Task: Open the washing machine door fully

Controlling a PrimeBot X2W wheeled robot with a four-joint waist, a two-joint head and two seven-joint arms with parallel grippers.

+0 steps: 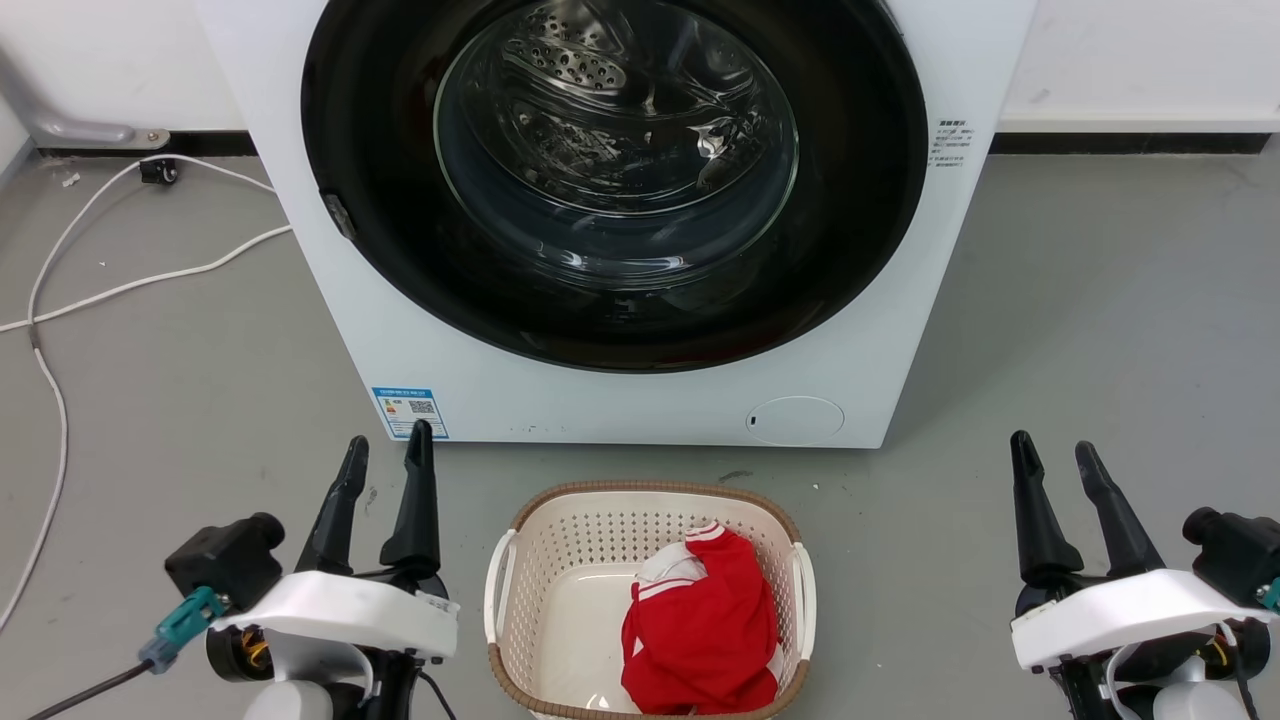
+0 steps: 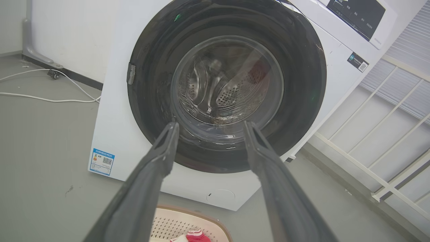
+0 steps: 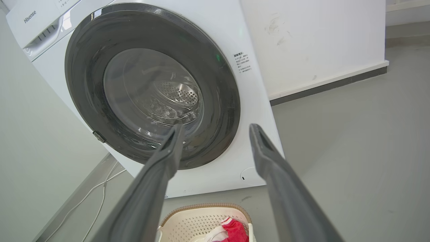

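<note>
The white washing machine (image 1: 620, 400) stands straight ahead, and its round glossy black door (image 1: 400, 120) lies shut flat against the front. Through the clear glass window (image 1: 615, 130) I see the steel drum. A small grey latch tab (image 1: 340, 215) sits on the door's left rim. My left gripper (image 1: 386, 450) is open at the lower left, low over the floor and short of the machine. My right gripper (image 1: 1053, 447) is open at the lower right, also clear of the machine. The left wrist view looks at the door (image 2: 302, 101) between open fingers; so does the right wrist view (image 3: 87, 84).
A cream laundry basket (image 1: 520, 560) holding red clothing (image 1: 700, 630) sits on the floor between my grippers, just before the machine. White cables (image 1: 60, 300) trail over the grey floor at the left. A white railing (image 2: 386, 174) stands beside the machine.
</note>
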